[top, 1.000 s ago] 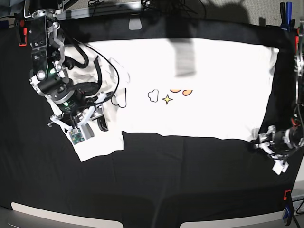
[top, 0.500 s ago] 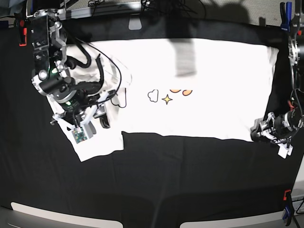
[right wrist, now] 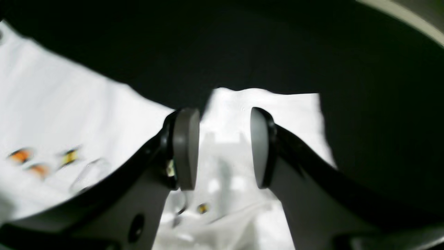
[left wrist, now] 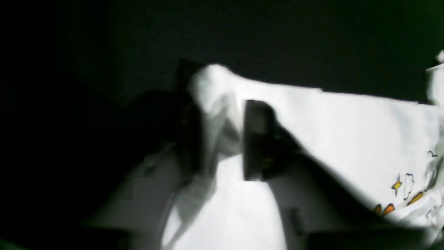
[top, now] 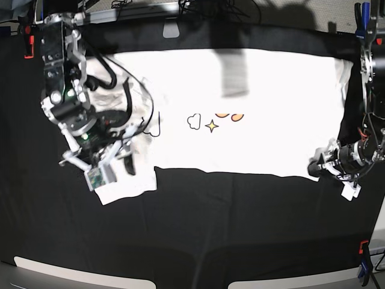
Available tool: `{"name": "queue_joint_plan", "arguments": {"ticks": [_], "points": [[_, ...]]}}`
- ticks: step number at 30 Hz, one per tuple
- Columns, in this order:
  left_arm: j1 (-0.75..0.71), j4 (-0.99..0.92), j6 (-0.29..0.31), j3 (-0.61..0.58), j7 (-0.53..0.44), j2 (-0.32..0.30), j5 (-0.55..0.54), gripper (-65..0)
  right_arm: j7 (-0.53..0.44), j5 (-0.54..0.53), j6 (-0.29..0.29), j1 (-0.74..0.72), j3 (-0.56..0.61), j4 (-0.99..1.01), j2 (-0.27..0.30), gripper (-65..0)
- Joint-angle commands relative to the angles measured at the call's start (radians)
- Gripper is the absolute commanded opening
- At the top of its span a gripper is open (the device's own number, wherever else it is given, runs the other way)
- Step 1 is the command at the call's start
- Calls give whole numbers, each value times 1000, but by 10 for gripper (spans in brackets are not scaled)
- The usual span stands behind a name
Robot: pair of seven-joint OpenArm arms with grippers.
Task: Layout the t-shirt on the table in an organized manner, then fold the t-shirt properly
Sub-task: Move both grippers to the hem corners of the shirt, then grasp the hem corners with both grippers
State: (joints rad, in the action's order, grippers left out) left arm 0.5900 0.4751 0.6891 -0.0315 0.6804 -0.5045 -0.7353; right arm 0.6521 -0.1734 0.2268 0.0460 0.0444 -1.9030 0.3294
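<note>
On the table (top: 198, 229), t-shirt (top: 271, 108) corner between left pincer (left wrist: 218, 139) jaws

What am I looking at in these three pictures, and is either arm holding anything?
This is a robot with two arms, each ending in a two-fingered pincer, working over a table covered in black cloth. The base picture looks down from above. The other two come from cameras on the wrists, looking out between the fingers. A white t-shirt with cartoon doodles lies spread on the cloth. The right pincer, on the left in the overhead view, stands open over a sleeve and holds nothing. The left pincer, at the shirt's near corner on the overhead view's right, has bunched cloth between its fingers. The blur hides whether it grips it.
</note>
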Motion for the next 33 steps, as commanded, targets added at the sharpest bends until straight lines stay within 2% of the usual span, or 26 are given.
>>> {"name": "queue_joint_plan", "arguments": {"ticks": [1,3,8,15,18,20,27,32,33], "points": [[25,11,9,5,-24,-17,6,-635,-25,14,-30,-49,-6,11,8,-412],[26,11,9,5,-35,-17,12,-650,-22,16,-55,-116,-7,86,8,-412],[28,11,9,5,-17,-18,13,-650,21,-24,-54,-318,-7,388,-18,-413],[28,11,9,5,-16,-17,12,-650,24,-32,10,-612,-7,914,-40,-413],[28,11,9,5,-16,-16,9,-650,26,44,44,-706,-7,1098,-36,-413],[28,11,9,5,-16,-16,9,-650,29,95,47,-751,-7,1186,-31,-413],[28,11,9,5,-16,-16,9,-650,33,118,46,-779,-7,1281,-8,-413],[28,11,9,5,-19,-16,9,-650,46,118,49,-730,-7,1282,-32,-413],[28,11,9,5,-19,-16,9,-650,45,118,64,-716,-7,1282,-39,-418]]}}
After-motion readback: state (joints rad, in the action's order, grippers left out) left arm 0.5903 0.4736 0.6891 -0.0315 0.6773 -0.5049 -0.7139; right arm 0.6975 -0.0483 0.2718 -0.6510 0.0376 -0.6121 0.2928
